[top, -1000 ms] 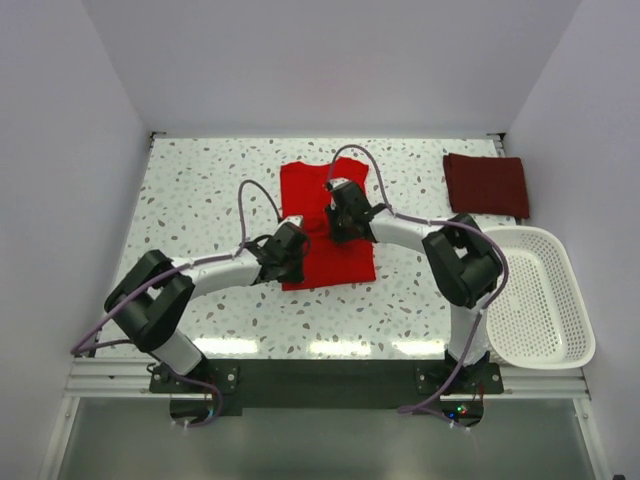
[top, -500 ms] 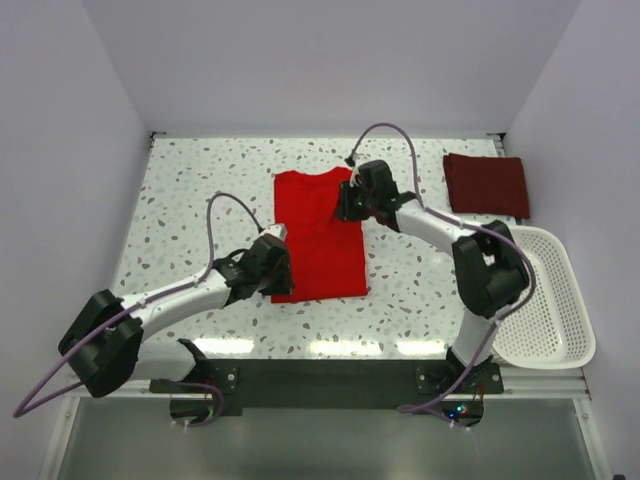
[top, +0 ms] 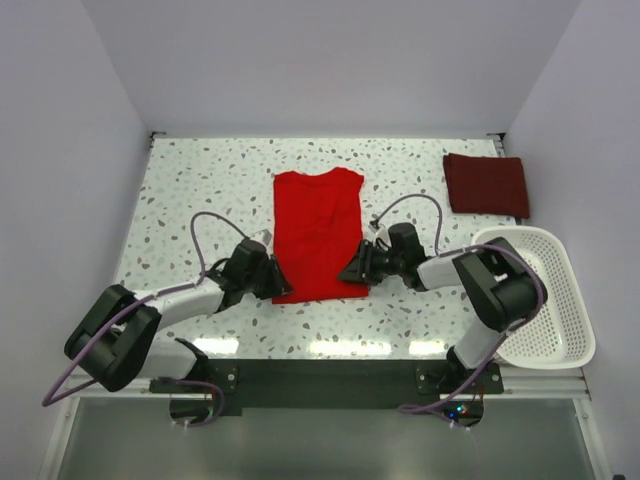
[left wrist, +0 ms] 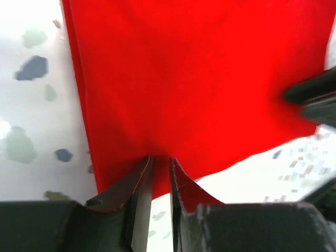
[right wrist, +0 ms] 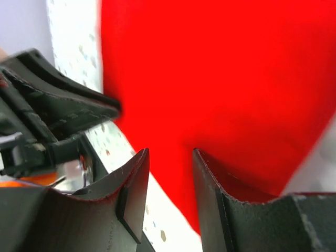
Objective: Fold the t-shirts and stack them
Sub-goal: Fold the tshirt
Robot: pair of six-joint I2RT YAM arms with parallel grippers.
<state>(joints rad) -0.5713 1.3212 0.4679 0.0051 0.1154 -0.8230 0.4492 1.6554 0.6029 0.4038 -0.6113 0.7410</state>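
Left hand (left wrist: pixel 160 160) nearly closed, red shirt (left wrist: pixel 199 79) hem

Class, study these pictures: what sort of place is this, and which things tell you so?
Probably a robot lab, not a home: a left arm and right arm mounted at a speckled table, bare white walls boxing it in, and a red shirt, a maroon shirt and a basket set out.

Top view overhead; wrist views close, sharing red shirt (top: pixel 318 235).
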